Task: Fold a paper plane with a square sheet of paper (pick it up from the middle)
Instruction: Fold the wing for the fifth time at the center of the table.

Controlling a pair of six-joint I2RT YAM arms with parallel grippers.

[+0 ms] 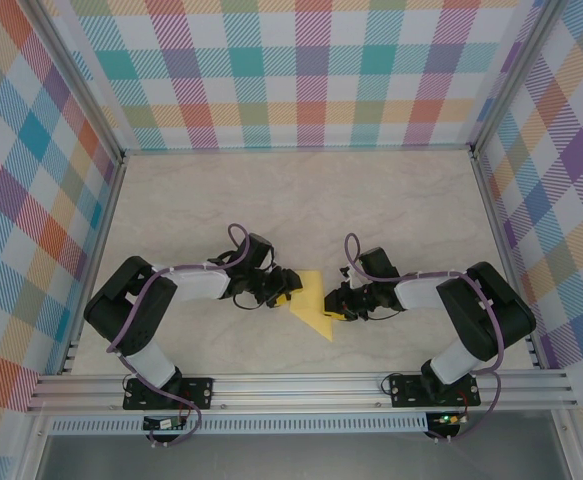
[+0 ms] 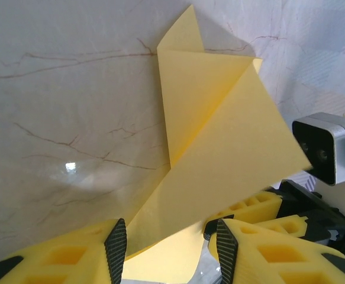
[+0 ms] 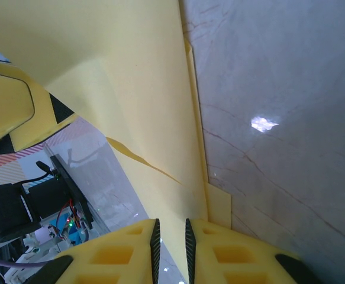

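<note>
Where the left hand [image 1: 283,292] and right hand [image 1: 337,306] meet, near the table's [image 1: 301,200] front middle, the folded paper [image 1: 311,300] is found, one flap raised. Bare table is seen beyond it and to either side. The paper's edge lies loose under the right hand's nearly closed fingers [image 3: 125,254]; the left hand's fingers [image 2: 116,251] are spread, paper lying unpinched between them.

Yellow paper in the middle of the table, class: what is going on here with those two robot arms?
Two arms meet at a partly folded square sheet of paper on the marble table. The right arm has its jaws slightly open at one edge of it. The left arm has its jaws open, with part of the sheet lying between them. The sheet shows creased flaps and a point, not yet a finished plane.
</note>
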